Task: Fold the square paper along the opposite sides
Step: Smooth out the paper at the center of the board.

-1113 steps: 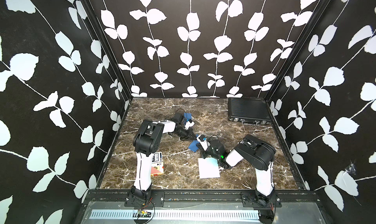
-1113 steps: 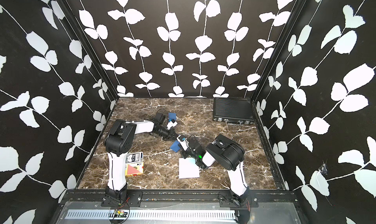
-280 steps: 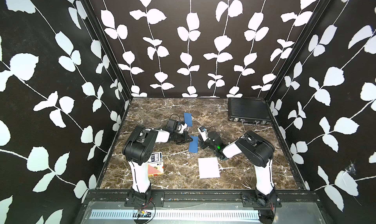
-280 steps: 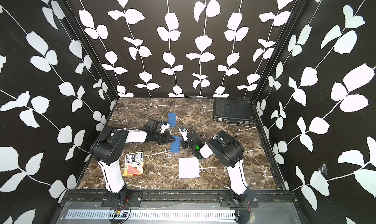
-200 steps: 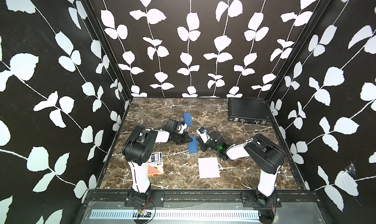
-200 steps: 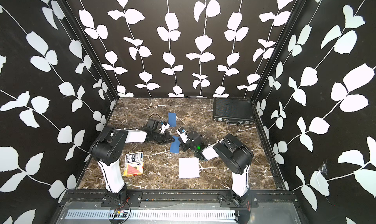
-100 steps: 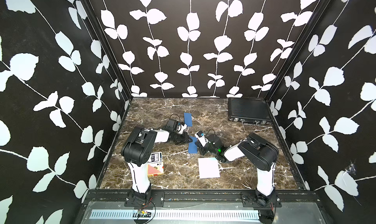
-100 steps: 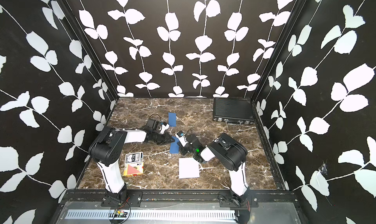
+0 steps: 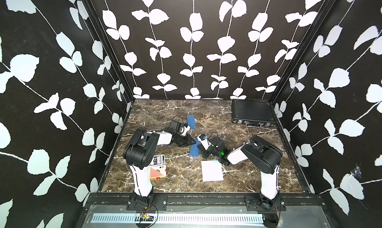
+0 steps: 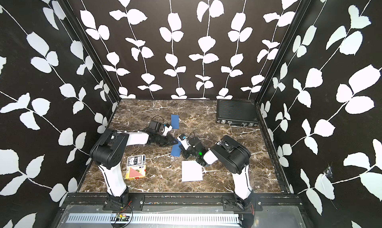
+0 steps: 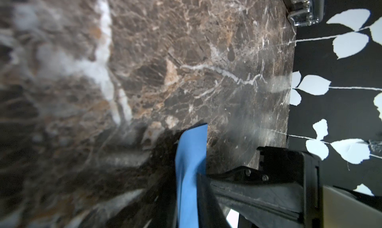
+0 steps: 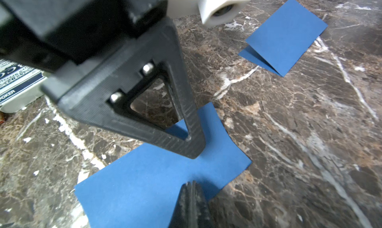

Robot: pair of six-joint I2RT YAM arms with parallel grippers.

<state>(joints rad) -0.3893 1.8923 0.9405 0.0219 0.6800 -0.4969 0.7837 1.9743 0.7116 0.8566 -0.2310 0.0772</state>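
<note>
blue paper (image 12: 144, 185) edge between fingers of left claw (image 9: 191, 142), still closing; right claw (image 12: 191, 187), closed, rests on it.

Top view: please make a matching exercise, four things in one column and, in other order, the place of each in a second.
1 white paper
2 black case
3 red card box
4 free blue paper

a far right corner
b left, near the front
c middle, near the front
d toward the back, left of middle

Pairs: 1c, 2a, 3b, 4d
</note>
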